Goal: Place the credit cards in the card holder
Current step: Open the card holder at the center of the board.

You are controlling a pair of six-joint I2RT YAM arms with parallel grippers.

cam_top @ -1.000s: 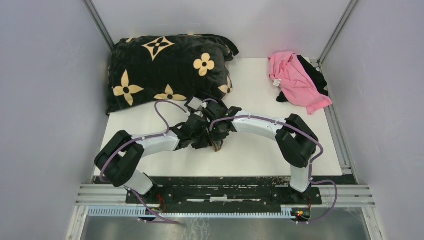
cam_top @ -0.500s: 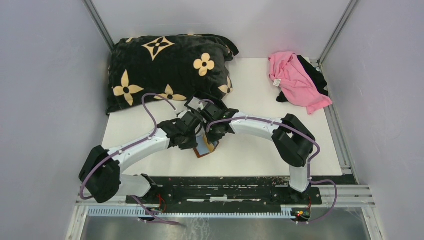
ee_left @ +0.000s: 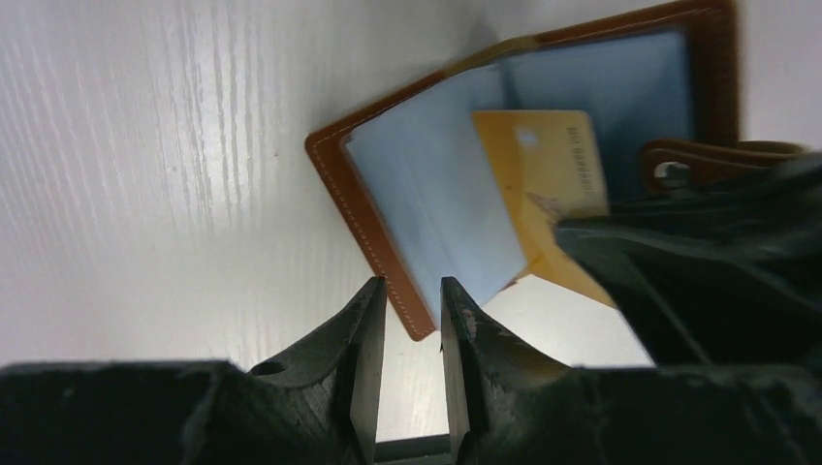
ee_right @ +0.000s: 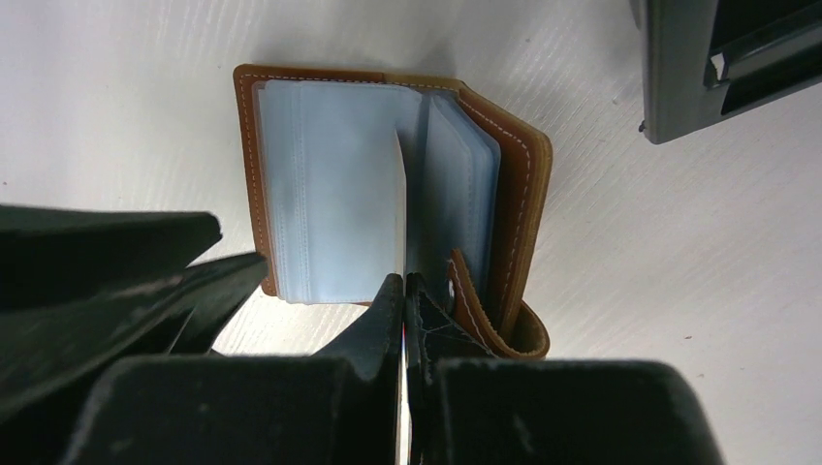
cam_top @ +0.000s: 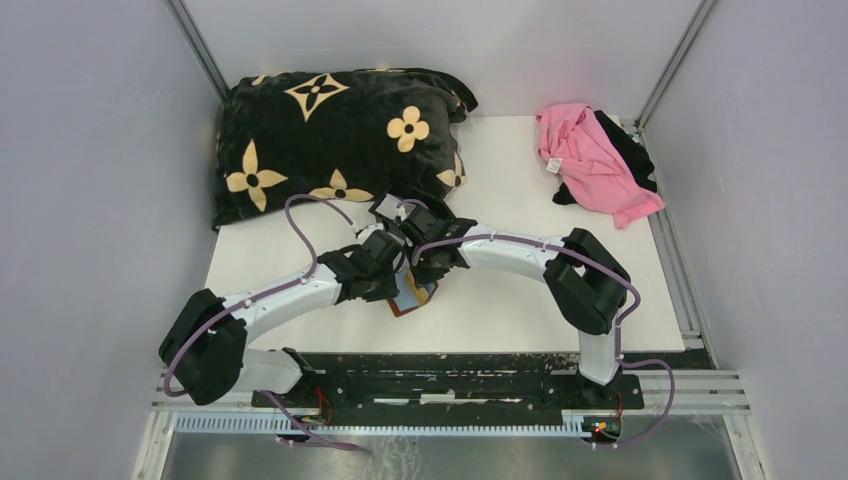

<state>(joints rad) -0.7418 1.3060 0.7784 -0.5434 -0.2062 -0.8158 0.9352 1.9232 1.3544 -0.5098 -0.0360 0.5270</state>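
Status: insertion under way, not finished.

- Card holder (ee_right: 330,194) lies open and flat on the white tabletop (cam_top: 520,310), between the two arms near the front edge. Clear inner sleeves are fanned out and the snap tab hangs loose at the near side.
- Right tool (ee_right: 404,291): jaws closed tight on the orange-faced card (ee_left: 543,184), which it holds by its trailing end. The card's leading end reaches in among the sleeves. The right wrist view shows it edge-on, standing in the fold. Whether it has entered a pocket cannot be told.
- Left tool (ee_left: 413,295): jaws a small gap apart and holding nothing, poised just over the holder's near corner, probably to steady it.
- No other loose cards are in view, so the number remaining is unknown.

Judgement: one card is partly fed. Seating it, releasing it and loading any other cards are left.
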